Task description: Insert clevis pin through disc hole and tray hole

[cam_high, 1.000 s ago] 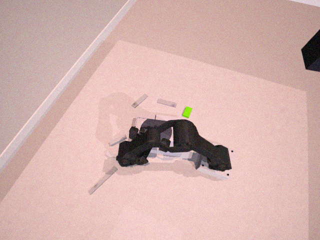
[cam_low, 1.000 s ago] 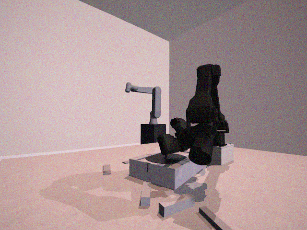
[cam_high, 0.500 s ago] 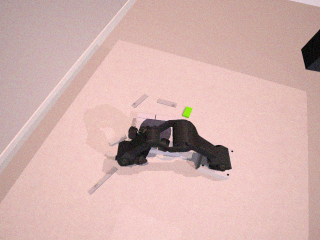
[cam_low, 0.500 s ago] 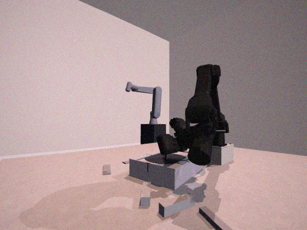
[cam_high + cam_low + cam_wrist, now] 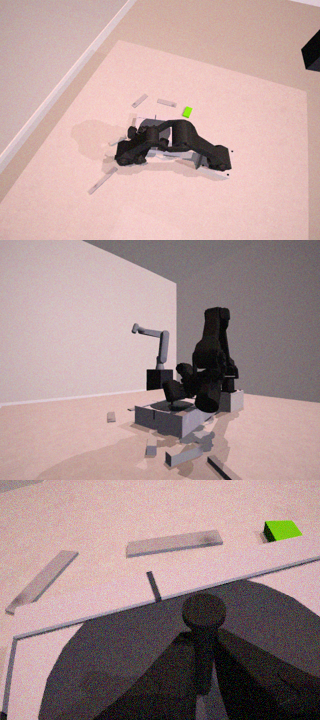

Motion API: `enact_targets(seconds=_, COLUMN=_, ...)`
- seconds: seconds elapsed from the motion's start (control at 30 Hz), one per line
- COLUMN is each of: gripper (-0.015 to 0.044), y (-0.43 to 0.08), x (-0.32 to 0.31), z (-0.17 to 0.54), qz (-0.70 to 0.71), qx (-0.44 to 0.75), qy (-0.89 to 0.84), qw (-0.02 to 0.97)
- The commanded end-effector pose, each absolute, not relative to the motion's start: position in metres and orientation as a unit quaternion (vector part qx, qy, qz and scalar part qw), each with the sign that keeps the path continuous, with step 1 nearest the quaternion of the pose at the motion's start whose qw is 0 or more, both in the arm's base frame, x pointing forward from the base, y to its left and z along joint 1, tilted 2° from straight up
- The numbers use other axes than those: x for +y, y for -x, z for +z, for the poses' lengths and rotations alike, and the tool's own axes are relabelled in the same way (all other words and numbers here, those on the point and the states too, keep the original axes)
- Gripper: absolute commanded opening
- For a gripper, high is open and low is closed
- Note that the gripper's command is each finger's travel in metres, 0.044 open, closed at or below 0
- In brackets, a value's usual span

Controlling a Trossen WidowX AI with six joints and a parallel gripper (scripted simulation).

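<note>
Across a pinkish table, beneath pale and grey walls: closed gripper, clamping the pin by its shank, just under the head. Held head-up over the dark disc; cannot tell whether through its hole. Beneath, lying flat inside the rimmed tray. Beyond, scattered beside the tray: pale bars and a green block.

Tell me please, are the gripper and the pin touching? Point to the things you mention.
Touching: the wrist view shows the gripper's (image 5: 204, 667) fingers closed on the pin's shank, below its round head (image 5: 204, 610).
</note>
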State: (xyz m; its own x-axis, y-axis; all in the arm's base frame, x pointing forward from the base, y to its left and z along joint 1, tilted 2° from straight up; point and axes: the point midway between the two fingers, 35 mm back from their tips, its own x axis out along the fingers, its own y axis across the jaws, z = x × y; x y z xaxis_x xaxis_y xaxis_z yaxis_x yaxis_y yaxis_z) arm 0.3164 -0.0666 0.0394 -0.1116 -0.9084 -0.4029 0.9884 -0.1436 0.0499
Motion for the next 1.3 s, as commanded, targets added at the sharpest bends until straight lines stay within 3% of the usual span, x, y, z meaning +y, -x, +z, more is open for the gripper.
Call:
enact_targets(seconds=0.0, gripper=0.0000, y=-0.3192, x=-0.0666, z=0.0392, qz=-0.735, qx=0.116, qy=-0.170, qw=0.646)
enact_targets(seconds=1.27, gripper=0.0000, y=-0.3218, x=-0.0664, z=0.0388, qz=-0.736, qx=0.116, qy=-0.172, qw=0.644)
